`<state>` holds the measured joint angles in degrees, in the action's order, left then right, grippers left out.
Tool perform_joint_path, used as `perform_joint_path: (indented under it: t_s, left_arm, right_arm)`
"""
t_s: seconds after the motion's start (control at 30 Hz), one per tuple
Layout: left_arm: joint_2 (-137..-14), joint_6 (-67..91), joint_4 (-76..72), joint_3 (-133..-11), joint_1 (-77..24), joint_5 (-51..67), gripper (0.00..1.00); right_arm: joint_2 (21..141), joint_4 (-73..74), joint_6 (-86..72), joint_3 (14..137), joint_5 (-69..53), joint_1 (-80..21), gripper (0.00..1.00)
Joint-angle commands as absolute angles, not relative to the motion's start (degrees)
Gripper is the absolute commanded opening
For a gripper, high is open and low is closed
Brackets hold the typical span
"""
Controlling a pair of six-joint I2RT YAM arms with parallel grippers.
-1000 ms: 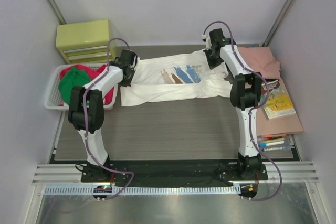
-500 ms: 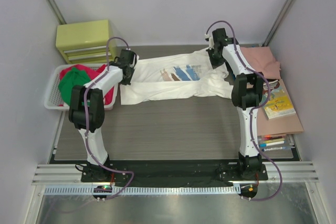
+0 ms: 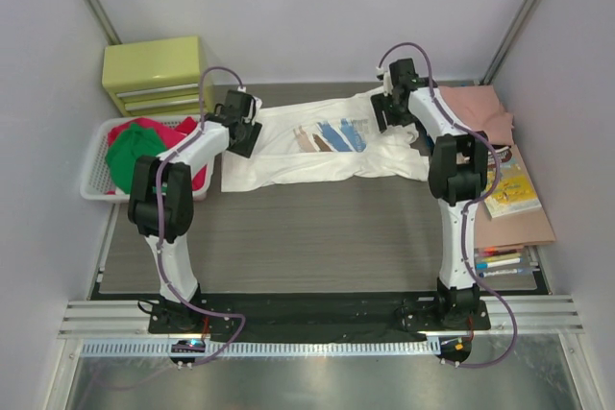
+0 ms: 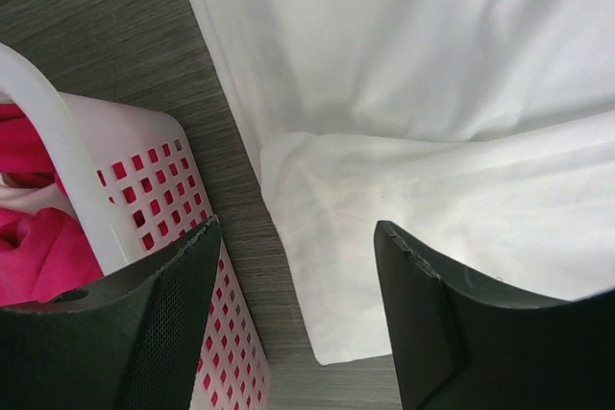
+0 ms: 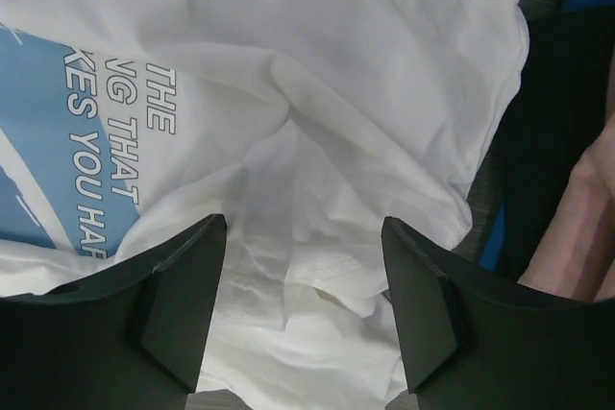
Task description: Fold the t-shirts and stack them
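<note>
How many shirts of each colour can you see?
white printed shirt: 1
red shirt: 1
green shirt: 1
salmon-pink shirt: 1
black shirt: 1
blue shirt: 1
Total: 6 in view; the basket may hide more under the red and green ones.

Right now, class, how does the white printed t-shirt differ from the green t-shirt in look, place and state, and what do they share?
The white t-shirt lies spread out on the table; the green t-shirt sits bunched in the basket. The white t-shirt carries a blue and brown brush-stroke print with lettering; the green t-shirt looks plain. Both are soft cloth, and neither is in a folded stack.
</note>
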<state>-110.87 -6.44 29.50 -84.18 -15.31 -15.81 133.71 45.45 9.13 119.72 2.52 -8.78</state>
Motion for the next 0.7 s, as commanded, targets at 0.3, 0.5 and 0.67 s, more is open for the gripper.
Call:
perform_joint_path:
  t_s: [0.3, 0.5, 0.67]
  left_arm:
    - [-100.2, -2.82, 29.0, -75.25, -12.48, -15.15, 0.68]
    - [-102.03, -1.49, 30.93, -73.47, -15.64, -11.25, 0.25]
    - [-103.1, -1.14, 32.7, -75.94, -16.0, -11.51, 0.0]
  right_arm:
    - [104.86, 37.61, 6.76, 94.67, 2.2, -9.67, 0.73]
    - [108.19, 36.04, 7.21, 89.39, 3.08, -9.76, 0.54]
    - [112.32, 35.16, 4.04, 91.84, 1.67, -9.84, 0.01]
